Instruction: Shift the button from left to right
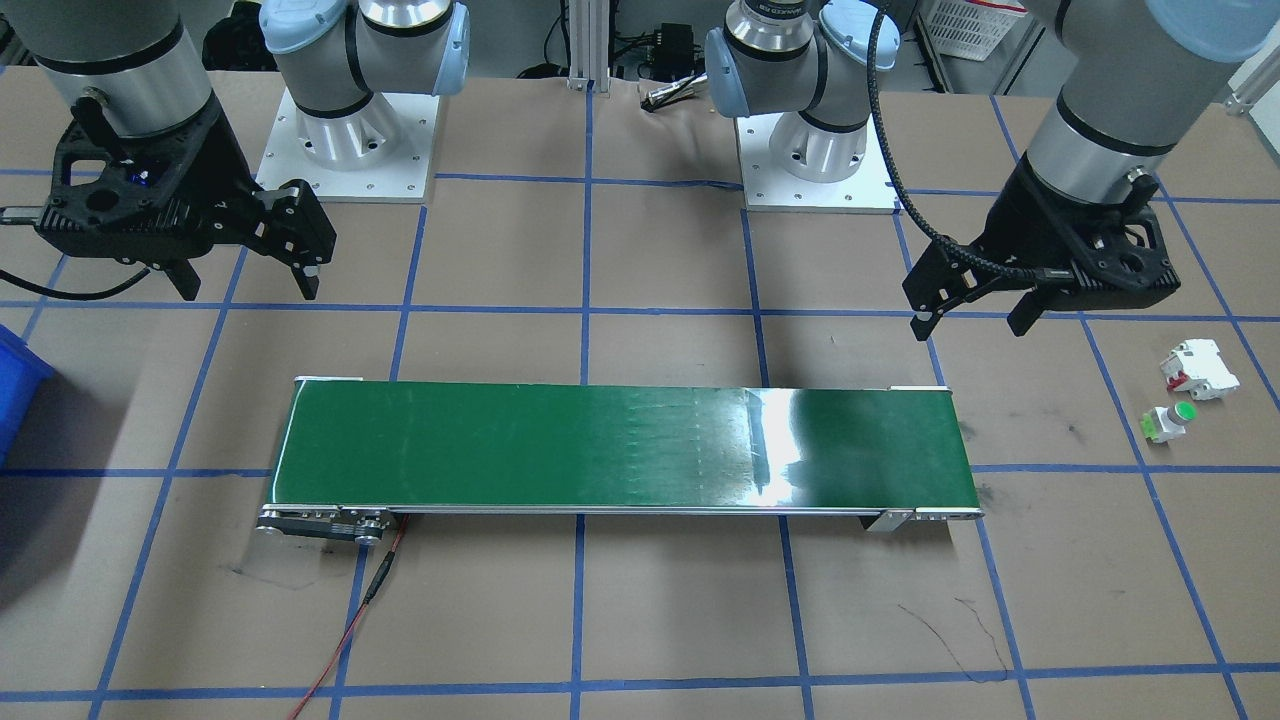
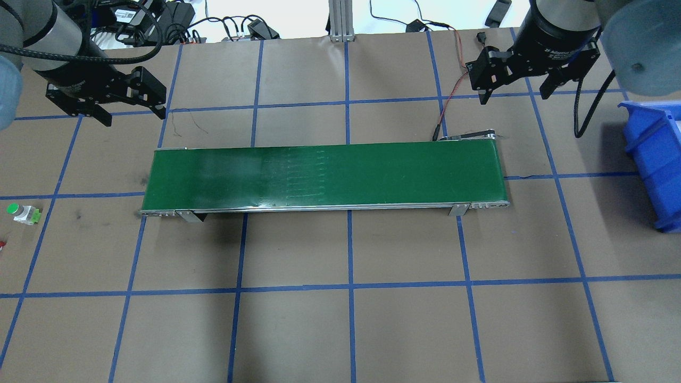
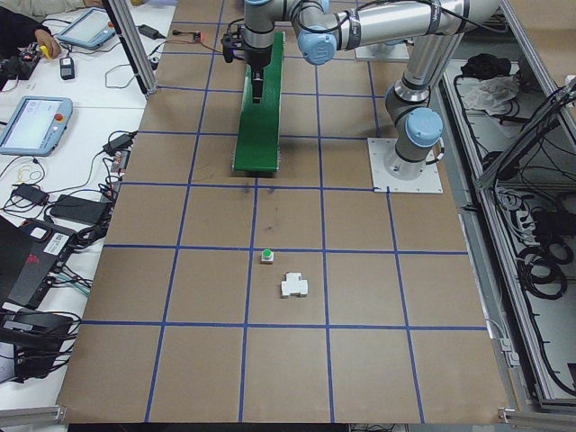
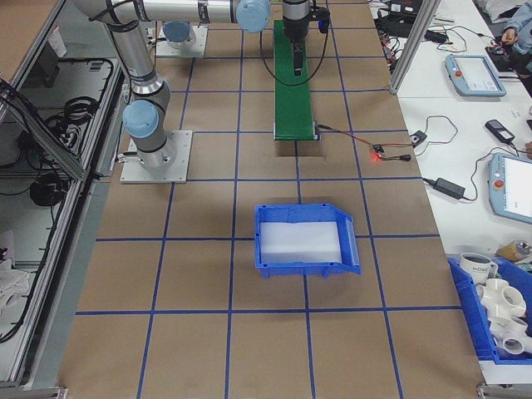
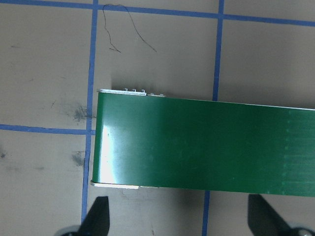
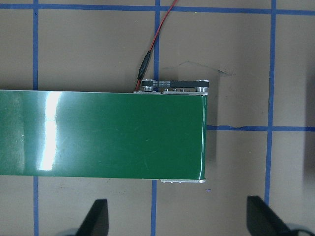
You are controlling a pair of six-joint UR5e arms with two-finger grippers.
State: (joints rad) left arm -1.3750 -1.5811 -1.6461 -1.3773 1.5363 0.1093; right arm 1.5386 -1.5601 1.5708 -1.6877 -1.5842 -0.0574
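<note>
Hovering with both jaws spread, nothing held: left gripper (image 1: 975,320) near conveyor's (image 1: 620,450) left end, right gripper (image 1: 250,285) opposite. Button (image 1: 1170,422) lies beside breaker (image 1: 1198,370).

Green conveyor belt (image 2: 324,174) lay lengthwise across middle of brown table (image 2: 351,319) marked with blue tape grid. Left gripper (image 2: 131,113) hung above table near belt's left end, fingers spread, empty. Right gripper (image 2: 515,97) hung near belt's right end, fingers likewise apart, empty. Button (image 2: 23,213) stood upright near left edge, well apart from belt. Red speck at far left edge, possibly another part, cut off. Blue bin (image 2: 657,154) sat at right edge.
</note>
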